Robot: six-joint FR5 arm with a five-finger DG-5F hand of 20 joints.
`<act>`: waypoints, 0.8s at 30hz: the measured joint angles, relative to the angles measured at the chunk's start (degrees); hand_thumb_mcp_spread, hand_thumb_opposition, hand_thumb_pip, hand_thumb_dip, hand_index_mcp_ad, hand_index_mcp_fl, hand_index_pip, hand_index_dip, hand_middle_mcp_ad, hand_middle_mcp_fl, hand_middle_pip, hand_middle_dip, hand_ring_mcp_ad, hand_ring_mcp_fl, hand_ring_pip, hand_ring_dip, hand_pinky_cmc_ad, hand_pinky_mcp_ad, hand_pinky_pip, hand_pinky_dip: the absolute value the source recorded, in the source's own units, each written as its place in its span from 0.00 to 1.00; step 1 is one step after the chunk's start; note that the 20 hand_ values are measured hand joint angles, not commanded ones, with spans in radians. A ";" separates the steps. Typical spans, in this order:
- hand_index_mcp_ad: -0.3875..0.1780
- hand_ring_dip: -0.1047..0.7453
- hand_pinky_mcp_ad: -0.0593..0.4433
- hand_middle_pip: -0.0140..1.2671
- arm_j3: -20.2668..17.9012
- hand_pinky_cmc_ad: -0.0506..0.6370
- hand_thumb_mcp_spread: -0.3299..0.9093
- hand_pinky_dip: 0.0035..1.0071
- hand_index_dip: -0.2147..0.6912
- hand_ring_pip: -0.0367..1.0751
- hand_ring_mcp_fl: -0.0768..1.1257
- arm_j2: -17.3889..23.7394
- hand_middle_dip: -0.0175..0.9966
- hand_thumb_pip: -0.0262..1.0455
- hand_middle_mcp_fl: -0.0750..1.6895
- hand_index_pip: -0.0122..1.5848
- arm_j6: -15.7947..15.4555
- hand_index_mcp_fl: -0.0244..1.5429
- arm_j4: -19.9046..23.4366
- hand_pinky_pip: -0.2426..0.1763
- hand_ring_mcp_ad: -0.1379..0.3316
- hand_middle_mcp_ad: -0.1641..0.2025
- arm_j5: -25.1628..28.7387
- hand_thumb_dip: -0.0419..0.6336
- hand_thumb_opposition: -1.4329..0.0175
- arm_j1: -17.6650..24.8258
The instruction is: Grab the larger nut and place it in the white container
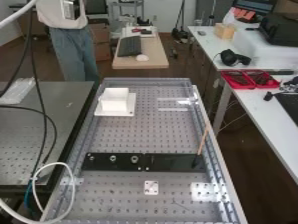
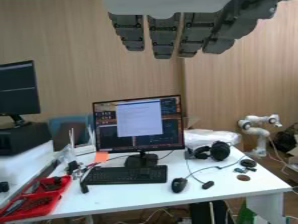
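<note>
The perforated metal bench carries a white container on a flat white base towards its far end, a flat black bar lying crosswise, a small white plate nearer than the bar, and, right of that plate, what looks like a clear sheet, though glare makes it uncertain.

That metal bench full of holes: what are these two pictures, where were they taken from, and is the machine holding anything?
The machine is a robot arm with a dark grey hand. One camera looks down along the bench from above its near end. The other rides on the arm's wrist: there the hand's fingers hang straight, holding nothing, with a white desk beyond. On the bench sits a white container. Nearer the camera, a flat black bar carries, from left to right, the smaller nut, the larger nut and the bearing.
</note>
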 joint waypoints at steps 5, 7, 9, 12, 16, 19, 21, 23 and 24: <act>0.70 0.15 0.19 0.03 -0.26 0.12 0.29 0.04 0.24 0.05 0.06 0.08 0.05 0.08 0.05 0.00 0.18 0.03 -0.13 0.55 0.43 0.57 1.46 0.07 0.97 0.74; 0.70 0.15 0.25 0.05 -0.42 0.14 0.40 0.13 0.23 0.04 0.07 0.13 0.06 0.33 0.05 0.02 -0.10 0.03 -0.05 0.55 0.43 0.57 1.92 0.14 0.89 1.05; 0.66 0.21 0.35 0.08 -0.70 0.22 0.44 0.32 0.23 0.06 0.06 0.21 0.13 0.38 0.05 0.03 -0.12 0.03 0.17 0.55 0.44 0.56 2.58 0.17 0.76 1.43; 0.62 0.25 0.52 0.09 -1.18 0.37 0.48 0.47 0.23 0.09 0.07 0.38 0.18 0.38 0.06 0.04 0.23 0.03 0.43 0.52 0.46 0.57 3.86 0.18 0.65 2.16; 0.62 0.30 0.64 0.10 -1.78 0.48 0.48 0.60 0.22 0.10 0.07 0.78 0.22 0.41 0.07 0.05 0.18 0.03 0.70 0.47 0.56 0.57 4.23 0.18 0.55 2.58; 0.61 0.30 0.70 0.11 -2.57 0.54 0.48 0.64 0.22 0.11 0.07 1.11 0.24 0.44 0.07 0.06 0.05 0.03 0.97 0.47 0.62 0.59 4.05 0.18 0.52 2.51; 0.61 0.31 0.73 0.12 -3.17 0.55 0.48 0.68 0.22 0.11 0.07 1.27 0.24 0.45 0.08 0.06 0.03 0.04 1.17 0.43 0.62 0.59 3.65 0.18 0.51 2.15; 0.61 0.32 0.77 0.12 -3.93 0.58 0.47 0.69 0.23 0.11 0.07 1.37 0.25 0.46 0.08 0.06 0.16 0.04 1.40 0.42 0.64 0.60 2.63 0.18 0.49 1.30; 0.62 0.32 0.77 0.12 -4.42 0.58 0.47 0.70 0.22 0.11 0.07 1.41 0.25 0.46 0.08 0.06 0.22 0.04 1.57 0.40 0.66 0.61 1.86 0.18 0.49 0.68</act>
